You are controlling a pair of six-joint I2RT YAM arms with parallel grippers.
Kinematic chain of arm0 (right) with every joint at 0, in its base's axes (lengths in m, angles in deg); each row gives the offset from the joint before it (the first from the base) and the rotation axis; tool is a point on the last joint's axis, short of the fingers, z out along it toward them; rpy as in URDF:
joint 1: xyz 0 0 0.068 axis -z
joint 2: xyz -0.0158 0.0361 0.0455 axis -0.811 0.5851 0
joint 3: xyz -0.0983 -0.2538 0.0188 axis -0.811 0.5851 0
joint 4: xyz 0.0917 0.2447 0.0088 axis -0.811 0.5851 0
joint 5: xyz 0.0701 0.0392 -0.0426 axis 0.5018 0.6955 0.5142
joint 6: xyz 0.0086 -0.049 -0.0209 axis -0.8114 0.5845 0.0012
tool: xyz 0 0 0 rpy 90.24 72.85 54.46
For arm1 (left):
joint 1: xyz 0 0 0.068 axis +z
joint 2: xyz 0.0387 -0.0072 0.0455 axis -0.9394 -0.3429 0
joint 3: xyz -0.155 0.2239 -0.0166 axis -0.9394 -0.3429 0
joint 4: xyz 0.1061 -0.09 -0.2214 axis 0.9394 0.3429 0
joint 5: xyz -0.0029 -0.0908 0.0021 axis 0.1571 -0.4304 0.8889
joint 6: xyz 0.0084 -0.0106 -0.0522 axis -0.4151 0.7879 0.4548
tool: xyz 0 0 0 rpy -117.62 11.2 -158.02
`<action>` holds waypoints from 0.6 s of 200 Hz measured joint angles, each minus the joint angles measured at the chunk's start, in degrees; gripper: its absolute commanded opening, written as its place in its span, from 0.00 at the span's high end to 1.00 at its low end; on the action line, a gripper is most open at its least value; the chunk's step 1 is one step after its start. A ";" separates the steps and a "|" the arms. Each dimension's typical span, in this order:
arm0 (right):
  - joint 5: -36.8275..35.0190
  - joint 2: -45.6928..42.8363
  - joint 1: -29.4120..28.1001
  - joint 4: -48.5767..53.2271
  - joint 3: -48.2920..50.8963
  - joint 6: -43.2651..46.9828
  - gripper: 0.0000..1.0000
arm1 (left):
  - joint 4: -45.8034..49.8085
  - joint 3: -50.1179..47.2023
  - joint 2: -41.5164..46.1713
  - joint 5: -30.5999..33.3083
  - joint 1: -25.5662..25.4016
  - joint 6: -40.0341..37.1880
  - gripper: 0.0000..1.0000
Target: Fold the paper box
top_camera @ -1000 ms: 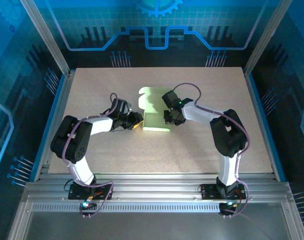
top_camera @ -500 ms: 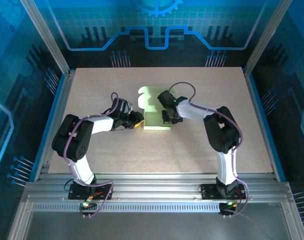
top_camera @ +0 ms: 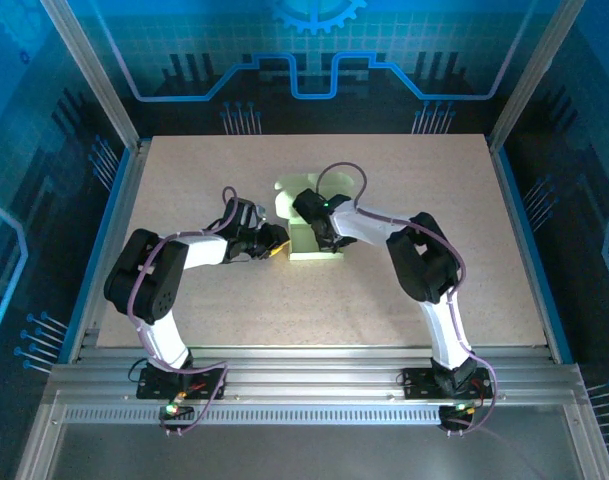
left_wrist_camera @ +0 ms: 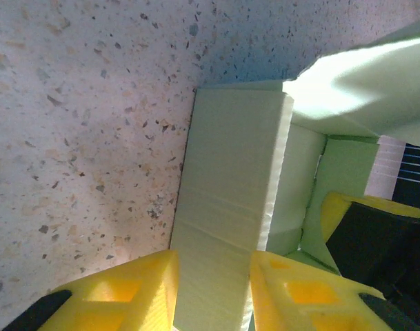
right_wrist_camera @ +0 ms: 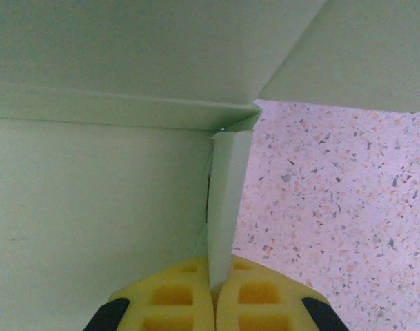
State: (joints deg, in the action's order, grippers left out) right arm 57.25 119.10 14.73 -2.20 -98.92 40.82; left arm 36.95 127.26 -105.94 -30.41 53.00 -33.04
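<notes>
— What has moved since a second ago?

— The right arm has swung to the left. Its elbow has folded in toward the middle of the table, and its wrist now sits over the paper box instead of at the box's right edge. The left arm has hardly shifted.

— Where is the box?

— A little behind the middle of the table, between the two wrists. It is pale green and partly folded, with walls standing up and one broad panel lying open toward the far side.

— What is the right tool doing?

— Its yellow fingers are pressed together on a narrow upright flap at an inside corner of the box. The flap rises straight out from between the pads. To its left are the box floor and a wall, and to its right is bare speckled table.

— So it is gripping the card?

— Yes, it is pinched tight on that flap.

— And the left tool?

— It comes at the box from the left, low to the table. Its two yellow fingers sit part open at the outer face of a standing wall, and the card doesn't fill the gap between them, so it is not clamped on the box.

— Does that wall stand straight?

— In the left wrist view it leans slightly, with the open panel spreading out beyond it.
</notes>
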 measured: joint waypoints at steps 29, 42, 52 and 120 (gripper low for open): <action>-2.01 1.51 -0.35 1.49 -1.27 -0.37 1.00 | -0.39 -0.33 0.02 -0.31 0.00 0.04 0.67; -2.10 1.70 -0.35 1.81 -1.55 -0.35 1.00 | -0.83 -0.52 0.02 -0.35 0.00 0.07 0.67; -2.12 1.70 -0.35 1.88 -1.62 -0.35 1.00 | -1.03 -0.68 0.02 -0.28 0.00 0.11 0.67; 3.89 -1.44 0.87 0.92 2.43 2.32 0.71 | 0.39 -1.88 0.02 0.15 -0.04 0.13 0.66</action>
State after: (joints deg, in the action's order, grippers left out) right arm 61.14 117.65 15.60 -1.28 -96.49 43.14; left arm 37.34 125.38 -105.92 -30.26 52.96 -32.91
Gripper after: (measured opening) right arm 0.277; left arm 0.335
